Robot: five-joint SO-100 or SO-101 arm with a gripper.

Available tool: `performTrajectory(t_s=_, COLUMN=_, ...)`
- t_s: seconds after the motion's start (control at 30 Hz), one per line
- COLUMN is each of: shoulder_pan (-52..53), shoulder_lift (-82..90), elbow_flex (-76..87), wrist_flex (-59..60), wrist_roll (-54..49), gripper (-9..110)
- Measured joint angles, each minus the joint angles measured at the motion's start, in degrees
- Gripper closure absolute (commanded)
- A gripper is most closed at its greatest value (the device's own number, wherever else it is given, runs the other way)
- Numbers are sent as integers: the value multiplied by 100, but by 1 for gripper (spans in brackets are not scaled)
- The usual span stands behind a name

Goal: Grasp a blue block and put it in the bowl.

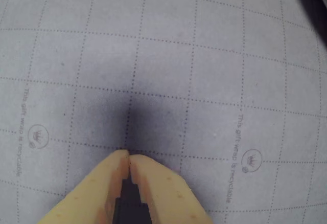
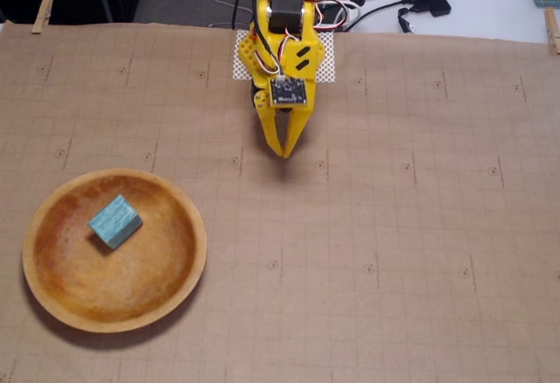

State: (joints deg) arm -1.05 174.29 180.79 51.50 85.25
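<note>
- Fixed view: the bowl (image 2: 115,249) sits on brown gridded paper (image 2: 394,252) in the lower left.
- The blue block (image 2: 115,221) lies inside the bowl, on its floor, above and slightly left of the bowl's centre, turned corner-wise.
- The yellow gripper (image 2: 285,153) is up and to the right of the bowl, well apart from it, pointing down at the paper.
- Wrist view: the gripper (image 1: 127,157) has its jaws closed, tips meeting, holding nothing, above bare paper (image 1: 204,70).
</note>
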Motion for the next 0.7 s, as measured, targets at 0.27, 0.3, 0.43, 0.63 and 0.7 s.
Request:
performTrajectory(t_s=0.27, shoulder_pan=-70, shoulder_lift=668, elbow_flex=0, wrist_flex=633, wrist_roll=0, gripper=105)
performTrajectory(t_s=0.3, shoulder_pan=-70, shoulder_lift=712, elbow_flex=0, wrist_flex=712, wrist_roll=0, gripper=105)
performTrajectory(t_s=0.43, shoulder_pan=-70, shoulder_lift=1055, elbow_flex=0, wrist_flex=1151, wrist_roll=0, gripper=105)
performTrajectory(t_s=0.63, shoulder_pan=-70, shoulder_lift=1433, elbow_flex=0, wrist_flex=1819, wrist_roll=0, gripper=105)
performTrajectory(t_s=0.7, shoulder_pan=-70, shoulder_lift=1512, elbow_flex=0, wrist_flex=2092, wrist_roll=0, gripper=105)
